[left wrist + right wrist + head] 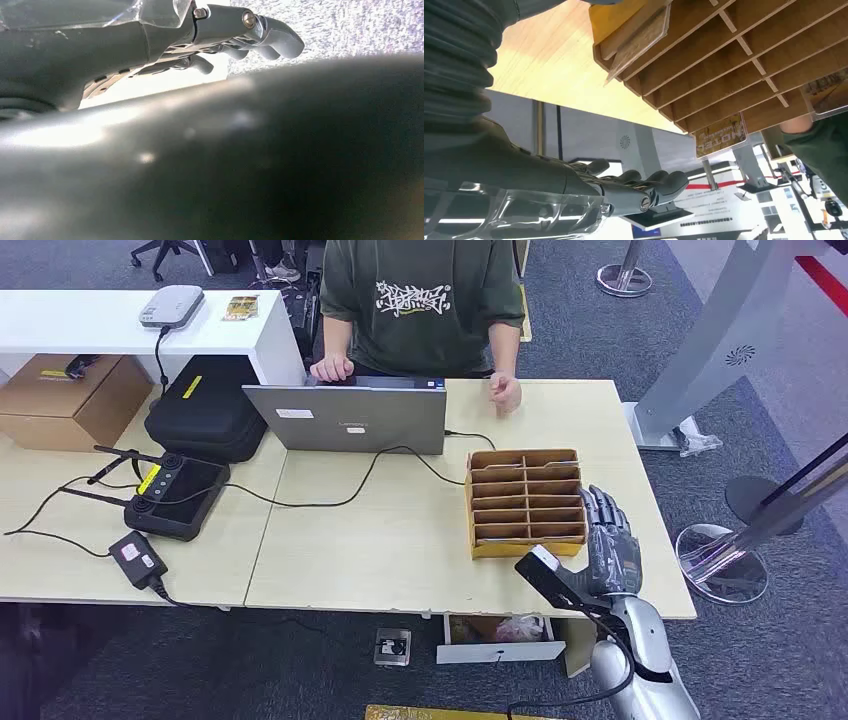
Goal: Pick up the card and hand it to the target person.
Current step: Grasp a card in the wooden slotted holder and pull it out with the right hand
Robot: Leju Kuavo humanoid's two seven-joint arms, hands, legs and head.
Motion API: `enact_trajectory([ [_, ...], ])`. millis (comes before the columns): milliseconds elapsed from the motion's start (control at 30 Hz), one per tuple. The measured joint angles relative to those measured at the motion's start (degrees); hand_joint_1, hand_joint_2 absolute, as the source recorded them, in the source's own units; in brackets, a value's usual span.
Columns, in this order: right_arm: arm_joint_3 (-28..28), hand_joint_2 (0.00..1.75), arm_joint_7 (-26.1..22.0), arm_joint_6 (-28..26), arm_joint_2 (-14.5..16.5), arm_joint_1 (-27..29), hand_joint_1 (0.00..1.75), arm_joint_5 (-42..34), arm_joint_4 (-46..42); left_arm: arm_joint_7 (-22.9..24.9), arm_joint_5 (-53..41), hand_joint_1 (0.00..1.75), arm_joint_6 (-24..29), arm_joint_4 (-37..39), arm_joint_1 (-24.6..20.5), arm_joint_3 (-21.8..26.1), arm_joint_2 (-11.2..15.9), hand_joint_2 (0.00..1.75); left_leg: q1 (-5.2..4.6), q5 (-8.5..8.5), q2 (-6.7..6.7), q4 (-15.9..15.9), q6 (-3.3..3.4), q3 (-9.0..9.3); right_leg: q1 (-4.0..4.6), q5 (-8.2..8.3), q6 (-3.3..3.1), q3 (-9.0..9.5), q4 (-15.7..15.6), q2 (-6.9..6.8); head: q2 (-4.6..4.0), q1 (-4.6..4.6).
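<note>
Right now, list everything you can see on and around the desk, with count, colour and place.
Card organiser: one, brown wood, slotted, right part of the desk.
Cards: at least two, yellowish print, sticking out of organiser slots.
Laptop: one, grey, open, far edge of the desk.
Remote controller: one, black, left desk.
Carry case: one, black, behind the controller.
Power adapter: one, black, left desk's near edge.
Cardboard box: one, brown, far left.
Person: one, green shirt, behind the laptop.
Right hand: grey, empty, beside the organiser.
Left hand: grey, empty.
</note>
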Motion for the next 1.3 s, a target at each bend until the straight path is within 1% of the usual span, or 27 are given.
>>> enact_trajectory([
  [167,0.78,1.75,0.74,0.56,0.00,-1.27,0.00,1.32,0.95,0.49,0.22,0.00,0.17,0.00,0.00,0.03,0.00,0.00,0.00,0.00,0.00,0.00,0.00,-0.01,0.00,0.00,0.00,0.00,0.00,0.00,0.00,0.00],
  [400,1.72,1.75,2.01,1.68,0.01,-3.46,0.00,2.46,2.25,-0.04,0.29,0.00,0.94,0.00,0.00,0.07,0.00,0.00,0.00,0.01,0.00,0.00,0.00,0.01,0.00,0.00,0.00,0.00,0.00,-0.01,0.00,0.00],
  [533,2.32,1.75,4.13,1.97,0.00,-2.76,0.00,5.36,1.70,-0.07,0.40,0.00,0.92,0.00,0.01,0.07,-0.02,0.00,0.00,0.00,0.00,0.00,0.00,0.01,0.00,0.00,0.00,0.00,0.00,-0.01,0.00,0.00],
  [733,3.32,1.75,8.52,1.88,0.00,-1.12,0.00,12.04,0.02,0.28,0.54,0.00,0.81,0.00,0.01,0.20,-0.02,0.00,0.00,0.00,-0.01,0.00,0.00,0.00,0.00,0.00,0.00,0.00,0.00,-0.01,0.00,0.00],
  [867,3.37,1.75,10.83,3.20,0.00,0.60,0.00,15.15,-2.49,0.30,0.59,0.00,0.89,0.00,0.02,0.24,-0.01,0.00,0.00,0.00,-0.01,0.00,0.00,0.01,0.00,0.00,0.00,0.00,0.00,-0.01,0.00,0.00],
  [900,3.38,1.75,11.02,3.58,0.00,1.02,0.03,15.52,-3.06,0.27,0.59,0.00,0.89,0.00,0.02,0.24,0.00,0.00,0.00,0.00,-0.01,0.00,0.00,0.01,0.00,0.00,0.00,0.00,0.00,-0.01,0.00,0.00],
  [1033,3.43,1.75,11.46,4.26,0.00,2.46,0.36,16.31,-5.08,0.13,0.55,0.00,0.89,0.00,0.02,0.24,0.00,0.00,0.00,0.00,-0.01,0.00,0.00,0.01,0.00,0.00,0.00,0.00,0.00,-0.01,0.00,0.00],
  [1100,3.45,1.75,11.46,4.39,0.00,2.94,0.42,16.36,-6.02,0.10,0.54,0.00,0.89,0.00,0.02,0.24,0.00,0.00,0.00,0.00,-0.01,0.00,0.00,0.00,0.00,0.00,0.00,0.00,0.00,-0.01,0.00,0.00],
  [1200,3.58,1.75,11.44,4.87,0.00,3.33,0.42,16.56,-7.16,-0.04,0.54,0.00,0.87,0.00,0.02,0.24,0.00,0.00,0.00,0.00,0.00,0.00,0.00,0.00,0.00,0.00,0.00,0.00,0.00,0.00,0.00,0.00],
  [1300,3.65,1.75,11.33,5.34,0.00,3.26,0.46,16.92,-7.45,-0.39,0.54,0.00,0.81,0.00,0.02,0.24,0.00,0.00,0.00,0.00,0.00,0.00,0.00,0.00,0.00,0.00,0.00,0.00,0.00,-0.01,0.00,0.00],
])
